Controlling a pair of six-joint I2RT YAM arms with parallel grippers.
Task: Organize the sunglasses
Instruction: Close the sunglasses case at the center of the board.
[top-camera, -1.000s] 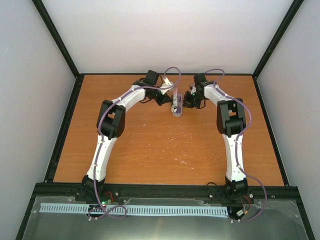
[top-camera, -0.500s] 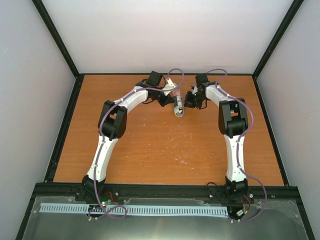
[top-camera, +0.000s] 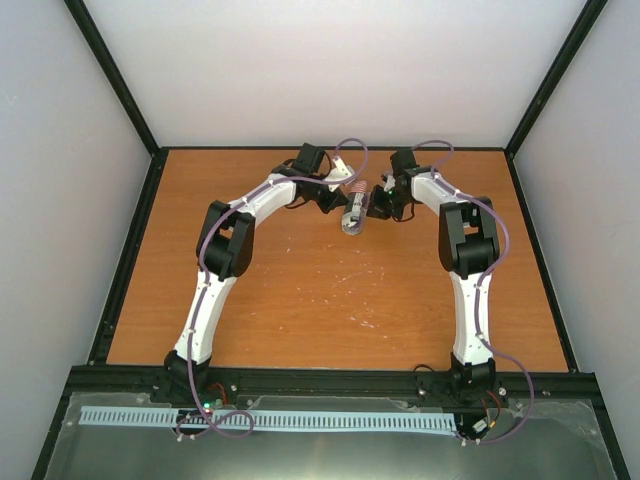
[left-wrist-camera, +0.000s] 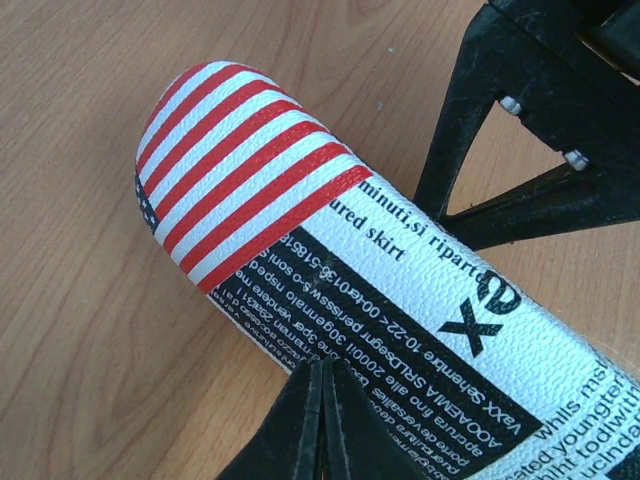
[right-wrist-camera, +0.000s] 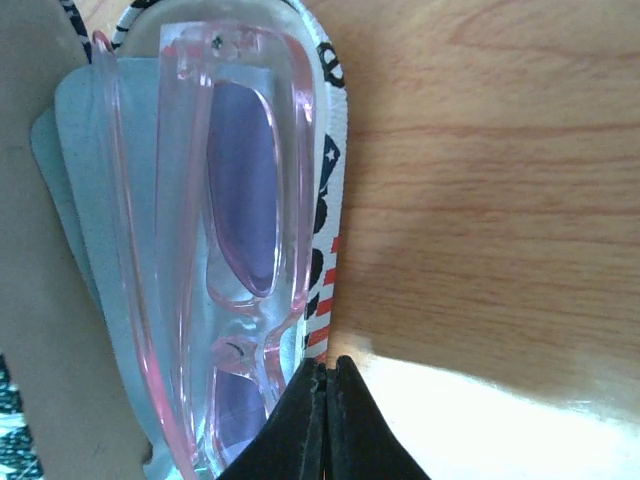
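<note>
The flag-striped, newsprint-patterned case (left-wrist-camera: 330, 250) lies tilted over the table (top-camera: 300, 300), and whether it touches the wood cannot be told. Pink sunglasses (right-wrist-camera: 245, 190) lie folded inside the case, against a pale blue cloth (right-wrist-camera: 75, 170). The left gripper (left-wrist-camera: 322, 372) is pinched closed on the case's left side. The right gripper (right-wrist-camera: 325, 368) is pinched closed on the case's rim at its right side.
</note>
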